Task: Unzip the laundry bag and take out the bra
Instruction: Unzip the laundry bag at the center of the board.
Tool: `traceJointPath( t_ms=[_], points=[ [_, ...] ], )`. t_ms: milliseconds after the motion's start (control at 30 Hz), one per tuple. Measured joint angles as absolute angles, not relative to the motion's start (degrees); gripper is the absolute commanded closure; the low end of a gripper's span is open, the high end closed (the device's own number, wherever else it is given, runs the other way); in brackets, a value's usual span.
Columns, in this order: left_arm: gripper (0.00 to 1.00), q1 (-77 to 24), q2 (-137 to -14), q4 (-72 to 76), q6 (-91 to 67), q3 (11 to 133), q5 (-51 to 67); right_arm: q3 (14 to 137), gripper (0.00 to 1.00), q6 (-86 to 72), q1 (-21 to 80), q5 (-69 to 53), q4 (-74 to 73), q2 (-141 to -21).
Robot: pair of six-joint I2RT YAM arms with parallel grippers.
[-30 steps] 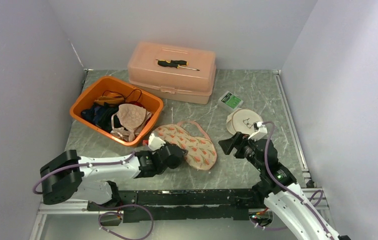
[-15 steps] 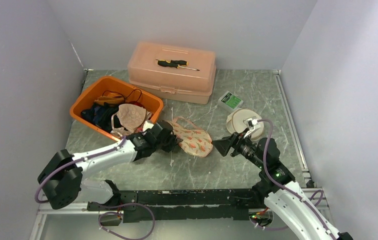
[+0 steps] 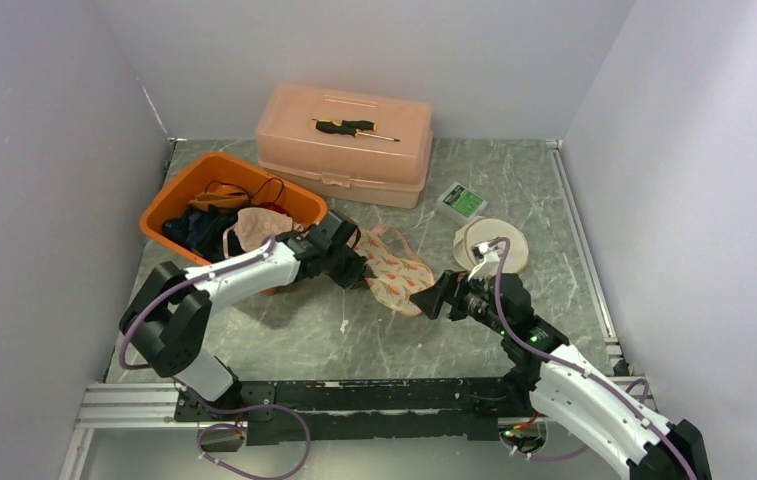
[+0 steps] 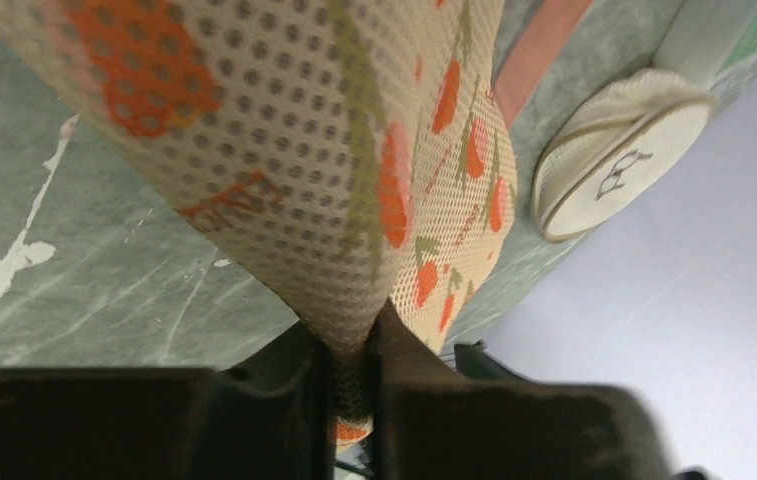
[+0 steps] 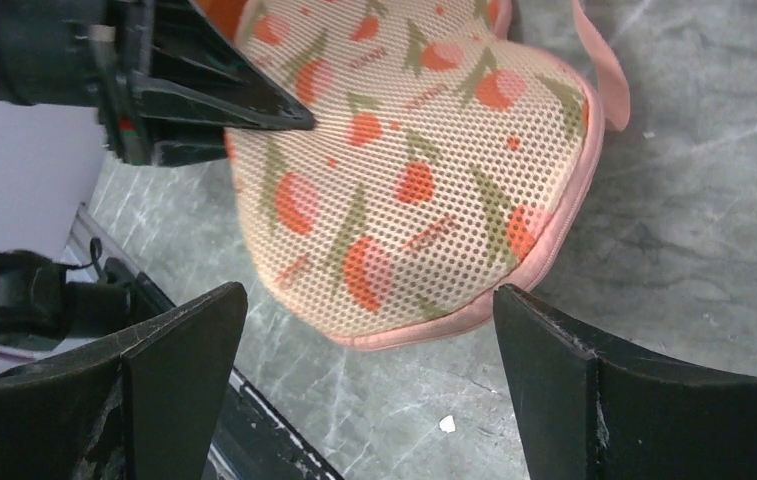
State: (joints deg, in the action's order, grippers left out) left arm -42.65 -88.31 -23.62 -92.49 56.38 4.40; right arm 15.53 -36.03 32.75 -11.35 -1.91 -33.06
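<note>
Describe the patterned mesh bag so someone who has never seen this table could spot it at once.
Start at the peach lidded box at the back of the table and come forward, right of the orange bin. There is the mesh laundry bag, pinched by the left gripper. Unlike the plain cream round pouch to its right, it carries orange-red fruit prints and a pink edge.

I see the mesh bra [image 3: 401,278], cream with an orange fruit print and pink trim, pinched at one edge in the left tool [image 3: 360,272] and draped toward the tabletop [image 3: 304,335], while the round cream laundry bag [image 3: 474,246] lies flat just beyond it.
</note>
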Motion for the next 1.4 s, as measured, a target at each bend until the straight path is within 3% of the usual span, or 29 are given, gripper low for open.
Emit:
traceJointPath(
  t_ms=[200,367,433,667,900,1067,1267,1400],
  points=[
    [0.46,-42.6,-90.6,-23.7,-86.0,57.8,7.3,11.6,0.02,-40.3,32.8,-8.9,1.5,-34.5],
    [0.44,-43.1,-90.0,-21.4,-84.2,52.0,7.7,10.9,0.03,-42.8,32.8,-7.9,2.5,-34.2],
    [0.48,-43.5,-89.9,-20.9,-83.6,50.8,7.5,10.2,0.03,-44.7,32.8,-7.6,3.1,-34.2],
    [0.84,-44.0,-89.6,-15.1,-83.5,47.7,7.6,3.7,0.04,-54.2,32.8,-5.9,3.0,-31.4],
    [0.96,-44.0,-89.5,-14.0,-83.6,47.7,8.3,0.9,0.09,-59.5,32.8,-5.7,5.0,-31.8],
    [0.97,-44.0,-88.7,-14.6,-83.3,48.5,8.7,0.9,0.31,-62.5,32.8,-7.7,13.9,-42.3],
    [0.95,-44.1,-87.5,-15.0,-83.2,48.7,8.9,0.9,0.69,-66.0,32.8,-11.3,23.5,-51.5],
    [0.8,-44.0,-86.9,-15.9,-82.7,48.7,8.5,0.9,0.9,-67.2,32.8,-11.6,24.4,-50.7]
  ],
)
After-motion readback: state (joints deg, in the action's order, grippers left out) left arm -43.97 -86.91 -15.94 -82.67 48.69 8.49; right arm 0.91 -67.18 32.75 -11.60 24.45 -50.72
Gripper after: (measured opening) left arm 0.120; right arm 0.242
